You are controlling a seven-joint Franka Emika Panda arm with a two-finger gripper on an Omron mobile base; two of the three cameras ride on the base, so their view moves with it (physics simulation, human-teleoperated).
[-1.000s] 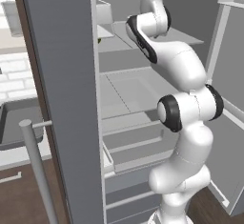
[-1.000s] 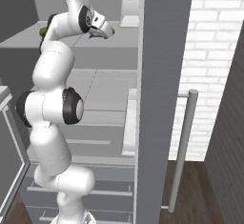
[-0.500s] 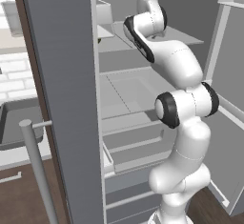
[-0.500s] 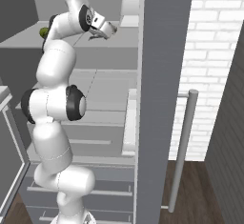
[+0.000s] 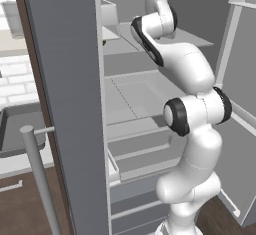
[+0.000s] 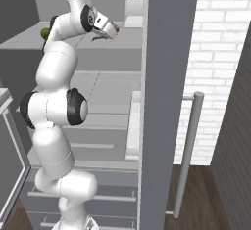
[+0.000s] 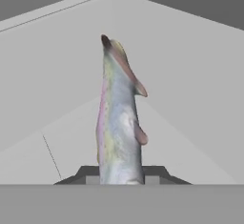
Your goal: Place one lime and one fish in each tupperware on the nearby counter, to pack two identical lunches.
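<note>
the gripper [image 7: 122,178] is clamped on the body of a silvery grey fish [image 7: 118,118] with pinkish-green flanks and small pointed fins, lying on a pale grey fridge shelf [image 7: 190,104].

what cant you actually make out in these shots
- Fish: its lower end is cut off in the hand view by the pincer shut on it.
- Lime: a small green blob in the right base view, just beside the arm.
- Container on the top shelf: the fridge door edge hides part, contents unseen.
</note>
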